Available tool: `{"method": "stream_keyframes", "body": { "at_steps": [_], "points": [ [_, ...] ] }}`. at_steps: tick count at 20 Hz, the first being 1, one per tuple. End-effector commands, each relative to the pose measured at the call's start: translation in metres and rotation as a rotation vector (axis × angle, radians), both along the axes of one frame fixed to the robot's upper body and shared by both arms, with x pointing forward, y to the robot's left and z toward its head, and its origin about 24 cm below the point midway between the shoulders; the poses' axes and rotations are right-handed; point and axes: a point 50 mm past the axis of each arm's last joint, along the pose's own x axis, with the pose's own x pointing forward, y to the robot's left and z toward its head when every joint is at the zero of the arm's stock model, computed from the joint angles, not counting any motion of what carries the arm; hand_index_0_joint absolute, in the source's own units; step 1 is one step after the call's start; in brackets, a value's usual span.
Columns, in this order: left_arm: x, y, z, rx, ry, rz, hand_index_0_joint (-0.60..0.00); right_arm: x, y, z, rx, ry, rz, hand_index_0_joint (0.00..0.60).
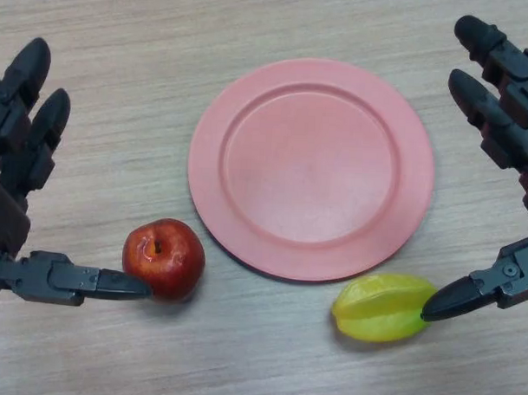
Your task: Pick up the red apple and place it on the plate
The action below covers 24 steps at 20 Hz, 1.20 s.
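Left hand (pixel 23 154), spread and cut off at the frame edge, thumb above the red apple (pixel 165 257).

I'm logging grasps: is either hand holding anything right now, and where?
Nothing is held. Left hand is open, its thumb tip above the red apple; right hand is open too.

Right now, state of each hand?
Left hand: open, fingers straight, thumb tip above the red apple, not gripping it.
Right hand: open, holding nothing, thumb tip near the yellow starfruit.
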Motion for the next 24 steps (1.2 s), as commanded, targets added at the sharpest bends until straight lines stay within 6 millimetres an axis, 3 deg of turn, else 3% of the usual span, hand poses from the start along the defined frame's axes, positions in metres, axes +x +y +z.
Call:
{"method": "stream_keyframes", "body": {
  "at_steps": [1,7,16,17,20,21,22,24],
  "points": [
    [-0.011,0.005,0.026,0.087,-0.217,0.04,0.0,-0.011,-0.008,0.028,-0.024,-0.209,-0.017,0.0],
    [-0.005,0.004,0.011,0.105,-0.187,0.045,0.0,-0.008,-0.007,0.026,-0.024,-0.211,-0.017,0.0],
    [0.014,-0.026,-0.059,0.283,0.026,0.029,0.0,-0.004,-0.007,0.023,-0.036,-0.208,-0.027,0.0],
    [0.014,-0.027,-0.059,0.284,0.027,0.028,-0.05,-0.004,-0.007,0.024,-0.036,-0.208,-0.027,0.0],
    [0.019,-0.035,-0.068,0.388,0.036,0.01,-0.45,-0.005,-0.009,0.024,-0.03,-0.206,-0.031,0.0],
    [0.021,-0.04,-0.07,0.435,0.039,-0.004,-0.549,-0.005,-0.011,0.024,-0.029,-0.204,-0.036,0.0],
    [0.021,-0.044,-0.07,0.461,0.041,-0.015,-0.6,-0.006,-0.014,0.024,-0.027,-0.203,-0.049,0.0],
    [0.02,-0.045,-0.063,0.437,0.049,-0.012,-0.6,-0.006,-0.016,0.025,-0.035,-0.21,-0.062,0.0]
  ]
}}
